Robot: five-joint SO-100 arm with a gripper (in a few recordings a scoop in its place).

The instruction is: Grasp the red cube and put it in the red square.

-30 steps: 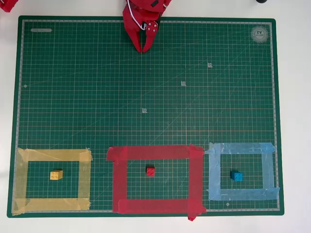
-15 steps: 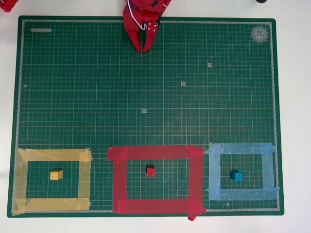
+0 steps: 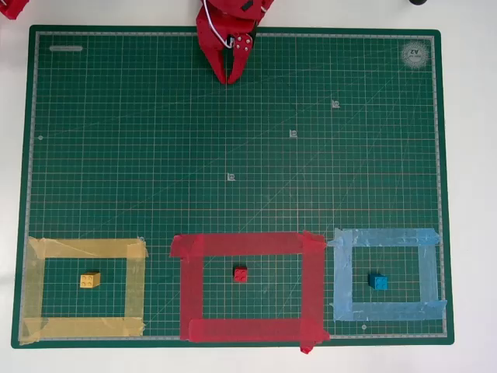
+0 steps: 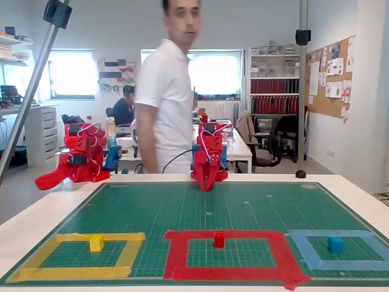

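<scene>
The tiny solid red cube (image 3: 241,273) sits inside the red tape square (image 3: 191,287); the red gripper (image 3: 231,77), far off, is closed and empty

I see overhead view bright, even, sharp; mat (image 3: 155,155) grid lines crisp, shadows faint. Fixed view softer: daylight from far windows (image 4: 214,73) washes them out, person (image 4: 167,91) slightly motion-blurred, backlit. Near mat edge lightly hazy. Cubes cast only small soft shadows. No strong glare on mat.

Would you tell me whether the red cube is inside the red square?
Inside: the red cube sits on green mat within the red square.
</scene>
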